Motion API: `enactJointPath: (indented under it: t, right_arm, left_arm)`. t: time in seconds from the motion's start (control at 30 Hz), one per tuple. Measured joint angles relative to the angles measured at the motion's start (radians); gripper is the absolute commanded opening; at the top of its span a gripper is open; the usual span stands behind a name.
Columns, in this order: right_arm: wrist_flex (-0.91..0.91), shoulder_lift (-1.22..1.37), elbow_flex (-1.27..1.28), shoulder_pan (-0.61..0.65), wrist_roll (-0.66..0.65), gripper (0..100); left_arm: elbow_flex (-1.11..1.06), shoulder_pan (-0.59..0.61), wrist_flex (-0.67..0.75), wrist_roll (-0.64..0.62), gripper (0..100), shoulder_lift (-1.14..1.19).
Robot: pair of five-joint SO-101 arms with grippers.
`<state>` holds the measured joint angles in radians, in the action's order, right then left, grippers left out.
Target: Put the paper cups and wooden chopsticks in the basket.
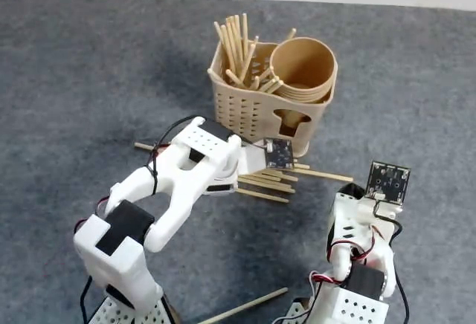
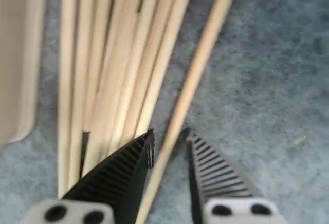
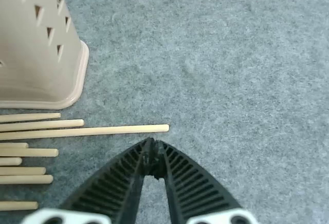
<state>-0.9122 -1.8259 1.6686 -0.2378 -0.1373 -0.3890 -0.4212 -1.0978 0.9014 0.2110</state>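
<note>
Left jaws spread astride one pale wooden chopstick (image 2: pixel 198 70), lying just beside the loose bundle (image 2: pixel 113 70) on the grey tabletop (image 2: pixel 267 80), so I can pinch it alone; tan paper cups (image 1: pixel 301 64) sit in the beige slotted plastic basket (image 1: pixel 245 116); right jaws pressed together, empty.

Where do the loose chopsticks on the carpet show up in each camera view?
High view: chopsticks on the carpet before the basket.
Left wrist view: chopsticks ahead of the open fingers, one between them.
Right wrist view: chopsticks beside the shut fingers, near the basket.
Shared landmark: the basket's base.
</note>
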Motion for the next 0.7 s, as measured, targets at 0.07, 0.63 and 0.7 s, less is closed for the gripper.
enactJointPath:
  t: [0.07,0.63,0.7]
  right_arm:
    - [0.000,0.000,0.000,0.000,0.000,0.5]
    - [0.000,0.000,0.000,0.000,0.000,0.5]
    - [0.000,0.000,0.000,0.000,0.000,0.5]
  left_arm:
    - [0.000,-0.003,-0.032,0.014,1,0.002]
    - [-0.002,-0.055,-0.348,0.051,1,-0.060]
    - [-0.002,-0.055,-0.370,0.031,1,-0.121]
